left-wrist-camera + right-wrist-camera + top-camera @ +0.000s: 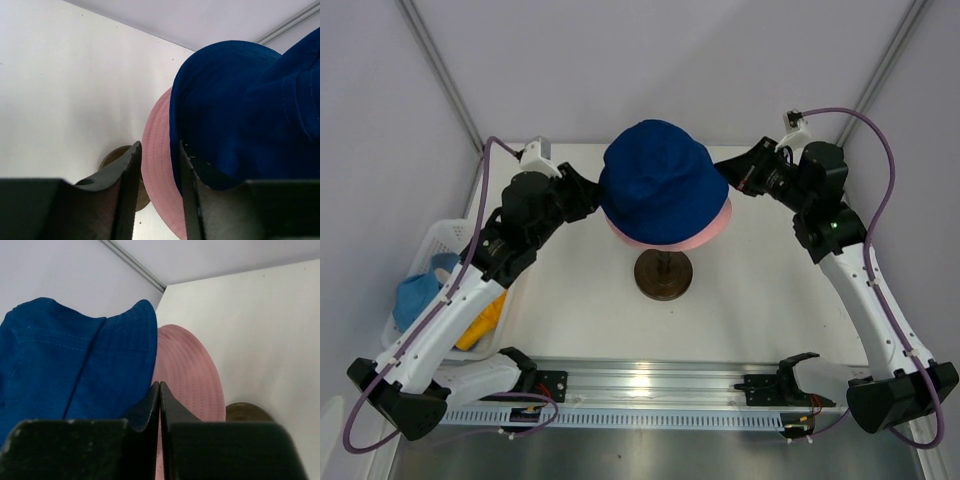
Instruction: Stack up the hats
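Observation:
A navy blue hat sits on top of a pink hat, both on a stand in the middle of the table. My left gripper is at their left side. In its wrist view it is open, with the pink brim and the edge of the navy hat between its fingers. My right gripper is at the hats' right side. There its fingers meet at the edge of the navy brim, with the pink brim just behind. No fabric shows between them.
The stand's dark round base is under the hats. A white basket at the table's left edge holds a light blue hat and a yellow-orange hat. A metal rail runs along the near edge.

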Controlling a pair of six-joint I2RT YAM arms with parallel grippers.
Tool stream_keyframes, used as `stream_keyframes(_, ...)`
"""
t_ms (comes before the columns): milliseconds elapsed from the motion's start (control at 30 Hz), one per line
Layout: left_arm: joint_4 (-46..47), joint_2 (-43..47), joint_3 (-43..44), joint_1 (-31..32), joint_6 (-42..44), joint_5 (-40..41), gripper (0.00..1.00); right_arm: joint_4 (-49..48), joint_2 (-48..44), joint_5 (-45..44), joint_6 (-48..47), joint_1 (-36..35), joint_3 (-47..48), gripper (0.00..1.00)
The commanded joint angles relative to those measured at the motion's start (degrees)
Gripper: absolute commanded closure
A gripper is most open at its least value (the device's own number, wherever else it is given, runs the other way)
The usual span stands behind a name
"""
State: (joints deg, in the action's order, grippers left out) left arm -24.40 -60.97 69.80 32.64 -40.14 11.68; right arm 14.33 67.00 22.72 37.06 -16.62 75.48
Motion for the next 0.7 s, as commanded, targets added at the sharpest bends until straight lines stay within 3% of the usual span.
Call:
stream_keyframes(0, 4.3, 0.5, -1.8, -0.4, -2.8, 1.1, 0.63, -2.1, -0.5, -2.1, -0.1, -0.3, -0.9, 1.00)
stream_keyframes(100, 7.5, 2.4, -4.6, -0.6, -4.9, 0.9, 0.71, -2.2, -1.2, -3.1, -0.6, -0.3, -2.4, 1.00)
stream_keyframes(267, 14.8, 6.1, -11.6, -2.7, -11.6, -2.1, 0.99, -5.0, -3.3, -4.6, -0.4, -0.3, -6.1, 1.00)
stream_keyframes(467, 35.5, 14.5, -26.9, -4.1, -16.3, -4.1, 0.99, -6.1, -3.5, -5.2, -0.4, 0.0, -8.6, 1.00)
stream_keyframes(667, 36.7, 14.5, -25.5, -4.2, -12.6, -7.1, 0.99, -5.3, -4.3, -5.0, -0.2, 1.6, -7.9, 0.96)
